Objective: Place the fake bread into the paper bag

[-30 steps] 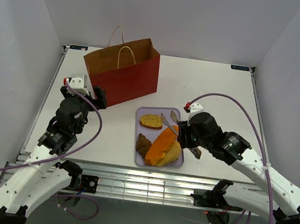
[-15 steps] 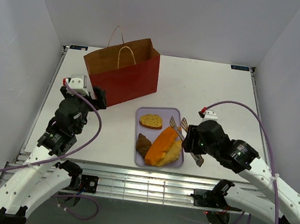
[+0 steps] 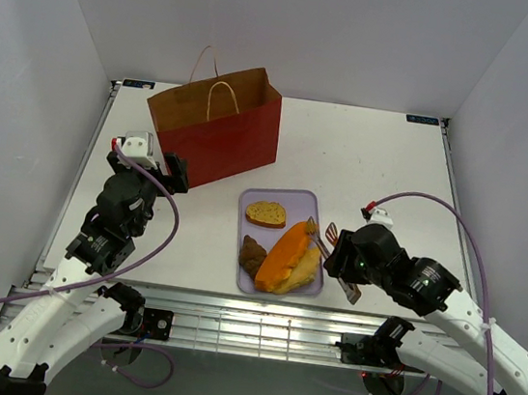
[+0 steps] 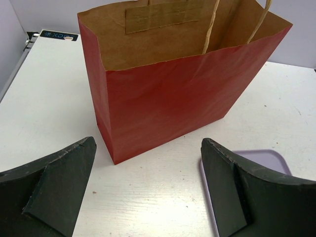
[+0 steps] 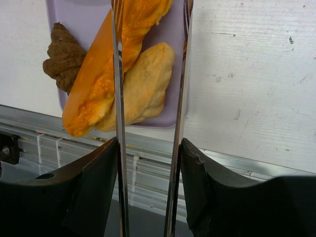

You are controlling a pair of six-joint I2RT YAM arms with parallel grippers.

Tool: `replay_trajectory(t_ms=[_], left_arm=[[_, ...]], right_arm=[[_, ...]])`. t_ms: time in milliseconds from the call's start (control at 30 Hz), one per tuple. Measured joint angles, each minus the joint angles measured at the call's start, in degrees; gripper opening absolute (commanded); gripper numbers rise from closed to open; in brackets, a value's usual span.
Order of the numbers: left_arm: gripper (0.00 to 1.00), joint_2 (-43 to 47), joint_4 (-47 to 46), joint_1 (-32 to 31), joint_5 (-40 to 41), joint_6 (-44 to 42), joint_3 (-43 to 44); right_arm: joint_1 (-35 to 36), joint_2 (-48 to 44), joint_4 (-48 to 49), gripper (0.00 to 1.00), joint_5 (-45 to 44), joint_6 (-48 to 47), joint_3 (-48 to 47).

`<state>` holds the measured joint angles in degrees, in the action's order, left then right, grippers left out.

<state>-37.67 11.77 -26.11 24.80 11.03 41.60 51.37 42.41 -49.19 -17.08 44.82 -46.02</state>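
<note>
At lower right of the overhead view, metal tongs (image 5: 117,98) are clamped in the right gripper (image 5: 149,150), tips parted to straddle the orange loaf (image 5: 96,86).

On the bench (image 3: 366,162), the bag (image 3: 222,143) stands at the tray's (image 3: 300,202) 11 o'clock. Bread (image 3: 287,257) lies on the tray, tongs (image 3: 319,232) at its 3 o'clock edge.

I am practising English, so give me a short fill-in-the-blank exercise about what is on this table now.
1. The paper bag stands upright and its outside is ____.
2. The right gripper holds metal ____.
3. The long orange loaf lies on a lavender ____.
4. The left gripper is wide ____ and holds nothing.
Missing words: red; tongs; tray; open.
</note>
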Motion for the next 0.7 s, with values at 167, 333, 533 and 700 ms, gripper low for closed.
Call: replay_trajectory(t_ms=[167,333,533,700], left_arm=[[0.98,0.02,0.00,0.00,-0.13,0.00,0.00],[0.98,0.17,0.00,-0.02,-0.24,0.02,0.00],[0.98,0.28,0.00,0.00,-0.76,0.02,0.00],[0.98,0.26,-0.02,0.00,-1.11,0.02,0.00]], right_arm=[[0.00,-0.11,0.26,0.57,0.74,1.18,1.27],[0.00,-0.48,2.49,0.57,1.18,1.79,2.69],[0.00,1.14,5.31,0.57,2.21,2.27,3.87],[0.00,1.99,7.65,0.54,2.56,2.58,4.31]])
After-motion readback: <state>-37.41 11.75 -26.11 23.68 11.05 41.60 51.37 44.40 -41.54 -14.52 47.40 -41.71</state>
